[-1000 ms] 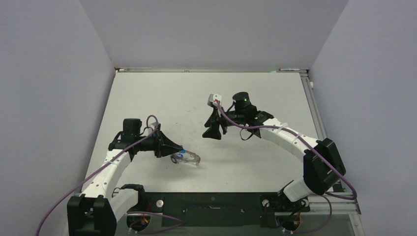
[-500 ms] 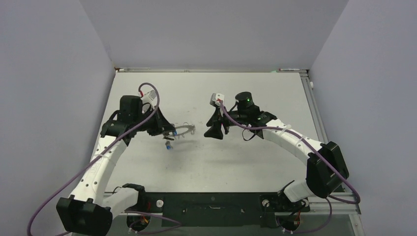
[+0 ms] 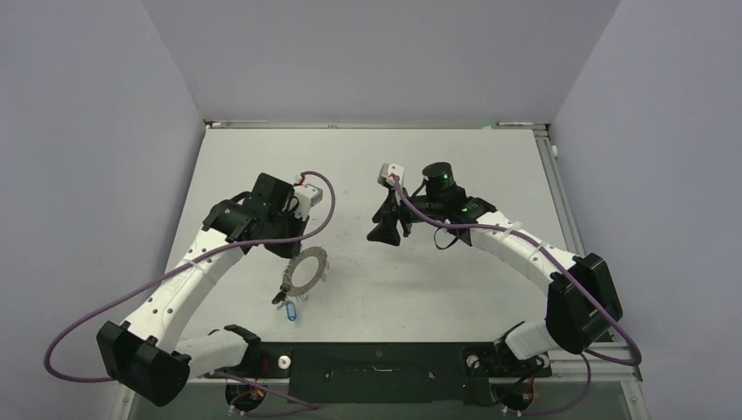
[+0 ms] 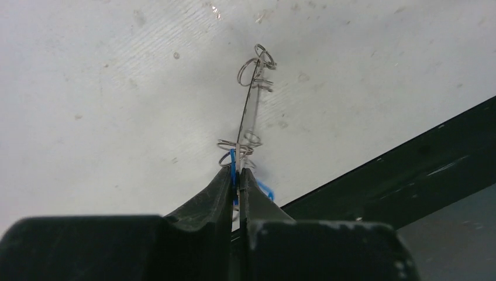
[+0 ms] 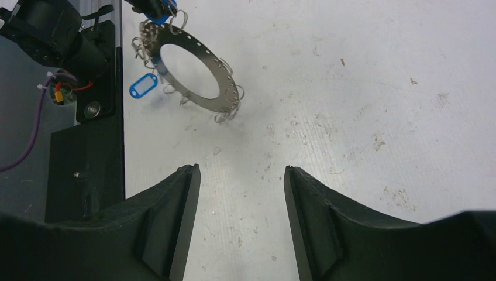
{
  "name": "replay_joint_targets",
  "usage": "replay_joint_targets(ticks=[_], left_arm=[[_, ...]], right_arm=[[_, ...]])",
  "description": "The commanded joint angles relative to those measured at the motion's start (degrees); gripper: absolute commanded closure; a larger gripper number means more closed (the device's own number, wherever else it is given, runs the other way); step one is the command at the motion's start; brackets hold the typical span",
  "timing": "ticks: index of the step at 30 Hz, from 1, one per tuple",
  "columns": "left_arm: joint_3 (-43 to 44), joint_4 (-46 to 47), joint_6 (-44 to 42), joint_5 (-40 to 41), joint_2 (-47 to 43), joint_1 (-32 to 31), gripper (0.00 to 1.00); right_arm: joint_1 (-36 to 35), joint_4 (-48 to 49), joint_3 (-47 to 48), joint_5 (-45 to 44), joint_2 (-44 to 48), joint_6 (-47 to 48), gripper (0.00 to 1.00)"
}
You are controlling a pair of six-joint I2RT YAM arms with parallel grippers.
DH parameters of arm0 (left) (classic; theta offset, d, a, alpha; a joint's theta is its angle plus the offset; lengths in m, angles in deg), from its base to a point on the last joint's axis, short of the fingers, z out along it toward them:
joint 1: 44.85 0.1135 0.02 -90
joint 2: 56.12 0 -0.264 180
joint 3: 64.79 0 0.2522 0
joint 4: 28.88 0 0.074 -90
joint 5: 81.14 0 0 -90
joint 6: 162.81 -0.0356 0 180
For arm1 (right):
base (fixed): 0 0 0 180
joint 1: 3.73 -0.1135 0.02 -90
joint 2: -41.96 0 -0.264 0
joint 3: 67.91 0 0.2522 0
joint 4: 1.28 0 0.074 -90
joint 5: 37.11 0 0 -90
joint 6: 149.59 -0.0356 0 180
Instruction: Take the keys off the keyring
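Grip steady, then one key at a time

Left gripper (image 4: 237,174) is pinched shut on the rim of the wide, flat grey metal keyring (image 5: 205,103). It holds the ring tilted, well above the white table (image 3: 455,280), with small wire loops and a blue plastic-headed key (image 5: 143,88) dangling below. Right gripper (image 5: 240,175) hangs empty with its jaws parted, well apart from the ring. The left should probably hold the ring steady and face-on while the right approaches a single hanging key, avoiding the bare loops.
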Motion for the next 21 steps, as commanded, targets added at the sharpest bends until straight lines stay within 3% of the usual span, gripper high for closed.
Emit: replay_joint_targets(ticks=[1, 11, 17, 21], left_arm=[[1.91, -5.0, -11.23, 12.75, -1.06, -4.96, 1.0], [2.08, -5.28, -28.87, 30.76, -4.12, -15.94, 1.0], [-2.79, 4.96, -42.35, 42.97, -9.53, -21.37, 1.0], [-4.7, 14.6, -51.56, 44.58, -12.58, -21.48, 1.0]], right_arm=[[0.55, 2.32, 0.76, 0.07, 2.16, -0.79, 0.45], [1.47, 4.81, 0.03, 1.01, 1.0, -3.4, 0.45], [2.05, 6.28, 0.19, 1.47, 0.42, -5.77, 0.45], [2.01, 8.87, 0.24, 1.55, 0.3, -6.75, 0.45]])
